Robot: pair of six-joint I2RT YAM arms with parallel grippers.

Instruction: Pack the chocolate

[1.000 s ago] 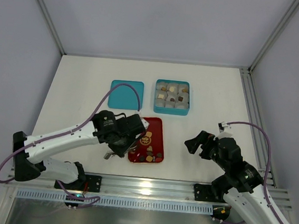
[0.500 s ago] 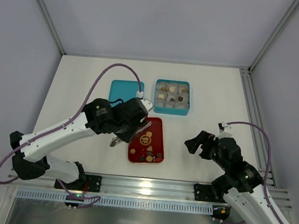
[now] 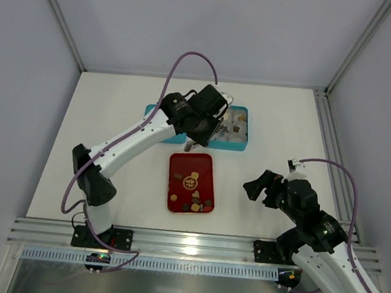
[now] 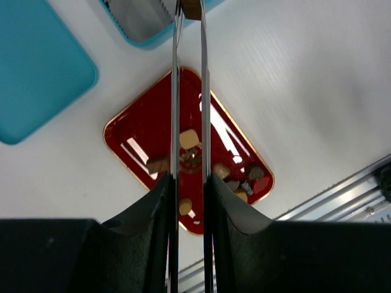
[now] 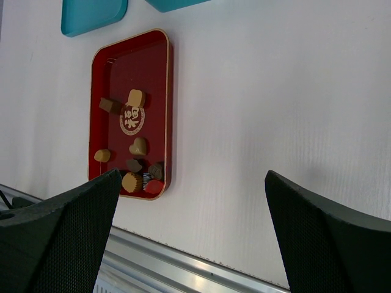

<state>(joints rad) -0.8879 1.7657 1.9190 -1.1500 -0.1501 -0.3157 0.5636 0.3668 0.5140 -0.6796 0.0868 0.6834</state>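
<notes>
Left wrist view: the two thin metal left fingers (image 4: 175,91) are clamped on a small brown chocolate piece (image 4: 190,7), pinched at their very tips over a corner of the teal compartmented box (image 3: 245,134) lined with crinkled paper cups. Beneath the fingers lies the glossy red rectangular tray (image 4: 131,131), carrying several loose chocolate pieces (image 4: 189,138). A flat teal lid (image 4: 36,67) lies beside the box. Top external view: the left arm is stretched forward across the white bench (image 3: 116,111), wrist over the box. The right fingers (image 5: 67,226) are spread wide apart and hover right of the tray, the arm folded near its base.
</notes>
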